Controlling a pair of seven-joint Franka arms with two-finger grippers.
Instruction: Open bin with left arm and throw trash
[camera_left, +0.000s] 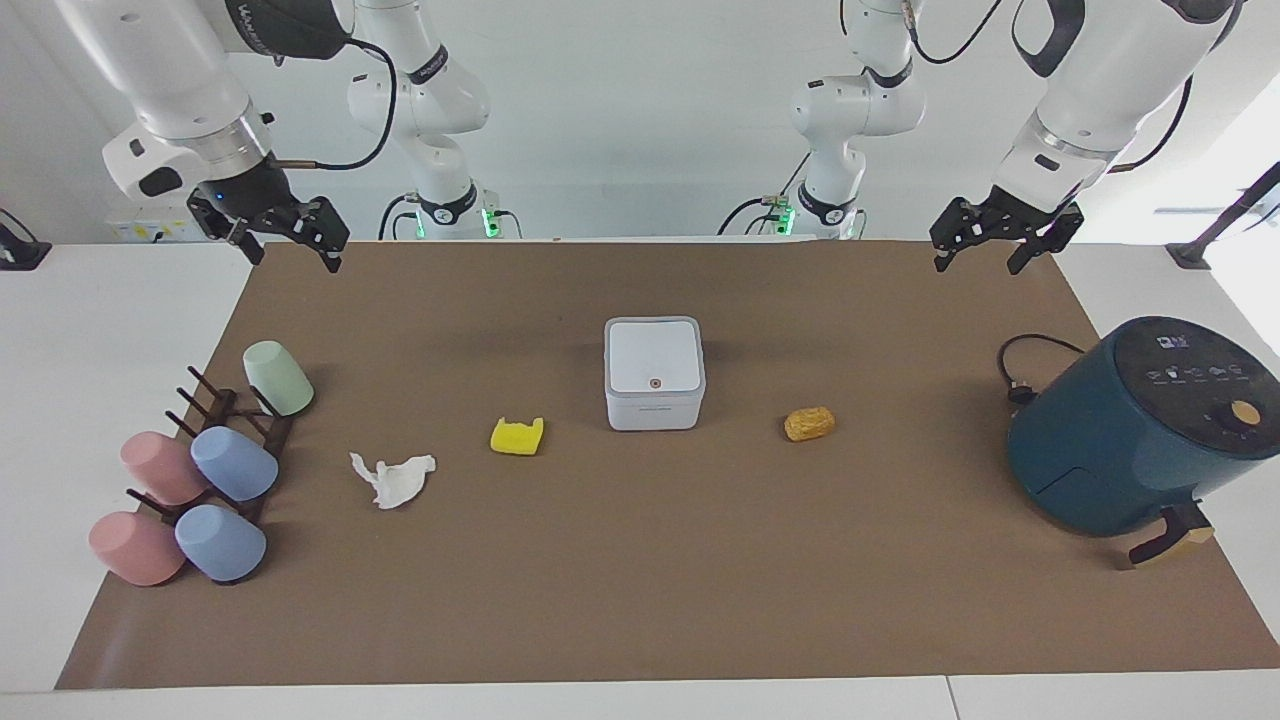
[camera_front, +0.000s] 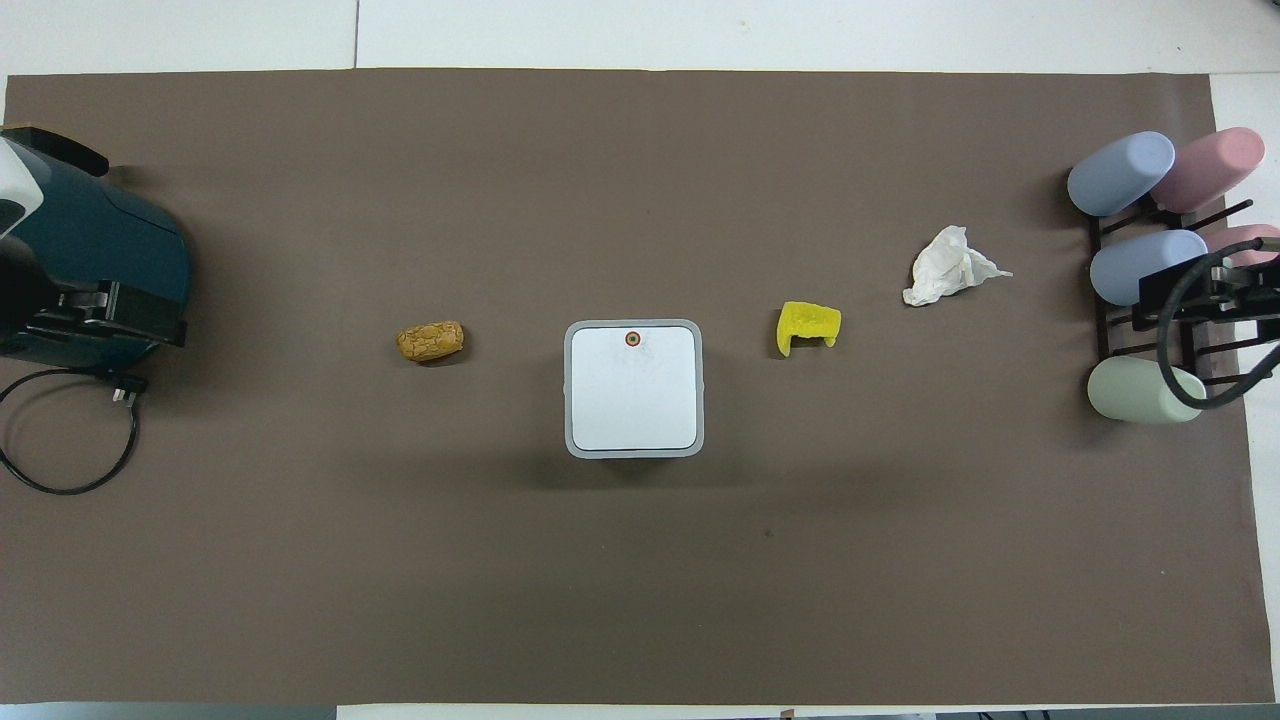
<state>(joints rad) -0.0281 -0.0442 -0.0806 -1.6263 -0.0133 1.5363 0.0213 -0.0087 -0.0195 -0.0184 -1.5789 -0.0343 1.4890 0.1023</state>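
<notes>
Both grippers hang spread and empty high above the two ends of the mat, left gripper (camera_left: 991, 243) and right gripper (camera_left: 288, 243) each well apart from the bin (camera_left: 654, 372). Lid down, the bin sits mid-mat, with sponge (camera_left: 517, 436), tissue (camera_left: 392, 477) and crumbly lump (camera_left: 809, 423) near it.

You've got a smooth white plastic bin (camera_left: 654, 372), lid faintly glossy, on a matt brown paper-like mat (camera_left: 640, 600). The tissue (camera_left: 393, 478) looks soft and crumpled, the yellow piece (camera_left: 517, 436) spongy, the golden lump (camera_left: 809, 423) rough and crumbly. The air fryer (camera_left: 1130, 440) shows satin teal plastic; the cups (camera_left: 233, 464) look matt pastel.
</notes>
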